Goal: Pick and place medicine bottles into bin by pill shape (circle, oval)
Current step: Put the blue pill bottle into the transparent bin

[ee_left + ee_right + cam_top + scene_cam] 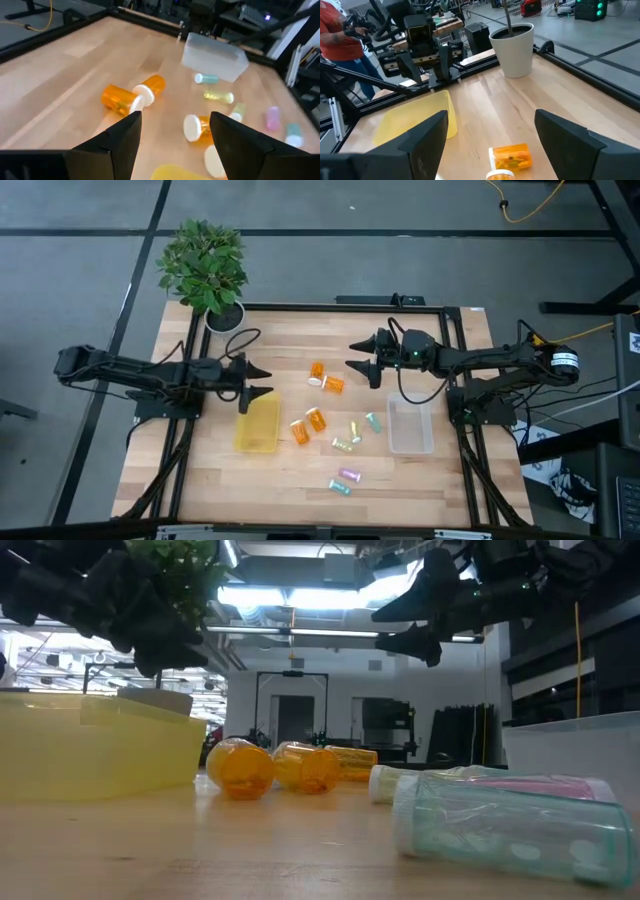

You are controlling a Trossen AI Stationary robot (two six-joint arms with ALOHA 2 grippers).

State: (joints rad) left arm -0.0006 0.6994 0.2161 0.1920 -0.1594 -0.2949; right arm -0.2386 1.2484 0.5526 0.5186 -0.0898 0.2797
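A pale wood-plank table (300, 470) carries an opaque yellow bin (257, 424) at centre left and a clear bin (410, 427) at centre right, both shallow rectangles. Between them lie the bottles: four translucent orange bottles (316, 419) with white caps, two at upper centre and two beside the yellow bin, and small pastel vials (349, 476) scattered lower, green, yellow and purple. All lie on their sides; no label can be read. The left gripper (262, 380) reaches in level from the left, above the yellow bin, fingers apart and empty. The right gripper (356, 367) stretches from the right toward the upper orange pair, fingers also spread, holding nothing.
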